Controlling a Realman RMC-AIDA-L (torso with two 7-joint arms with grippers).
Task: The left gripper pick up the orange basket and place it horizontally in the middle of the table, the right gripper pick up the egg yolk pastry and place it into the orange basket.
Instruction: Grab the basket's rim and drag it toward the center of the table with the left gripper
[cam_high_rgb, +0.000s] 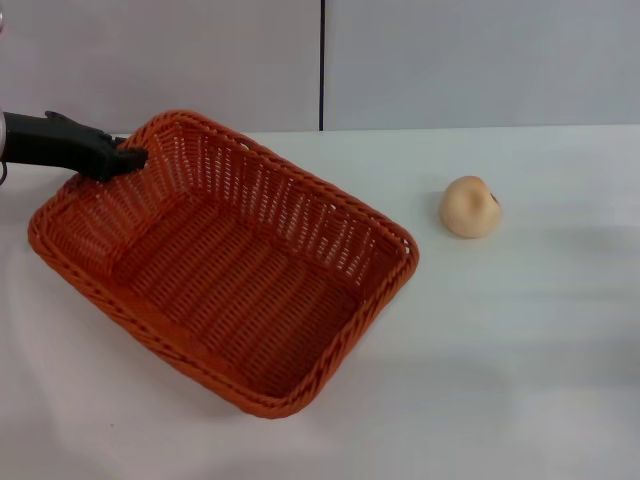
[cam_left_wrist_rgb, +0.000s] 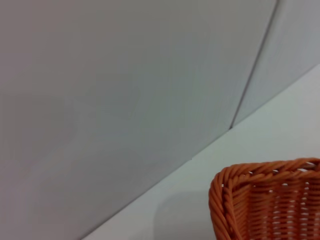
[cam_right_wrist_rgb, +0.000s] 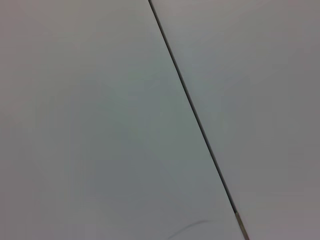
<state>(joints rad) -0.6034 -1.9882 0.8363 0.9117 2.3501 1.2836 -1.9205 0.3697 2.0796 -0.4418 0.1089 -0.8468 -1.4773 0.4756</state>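
Head view: left gripper (cam_high_rgb: 128, 158) comes in from the upper left edge of the frame, black, tip right at the braided rim of the orange basket (cam_high_rgb: 225, 265) at its far-left corner. Looks like contact with the rim there, but whether the claw is clamped on it or just touching, cannot tell, since the fingers merge into one dark shape against the weave.

The orange basket sits on the table (cam_high_rgb: 520, 380), left of centre in the frame, rotated so its long axis runs diagonally from upper left to lower right. Mouth up, nothing inside. Near corner is at lower centre of the frame; right corner points toward the pastry.

Egg yolk pastry (cam_high_rgb: 470, 207) is on the table, right of centre, upper half of the frame, apart from the basket's right corner, not touching it. Round, pale tan, small dent on top.

Left wrist view: one corner of the basket rim (cam_left_wrist_rgb: 265, 205) in the lower right of the frame, white table surface beside it, grey wall panel with a vertical seam behind. Own fingers don't show.

Right wrist view: only grey wall panels and a dark seam (cam_right_wrist_rgb: 192, 112) running diagonally. The right gripper shows in no view.
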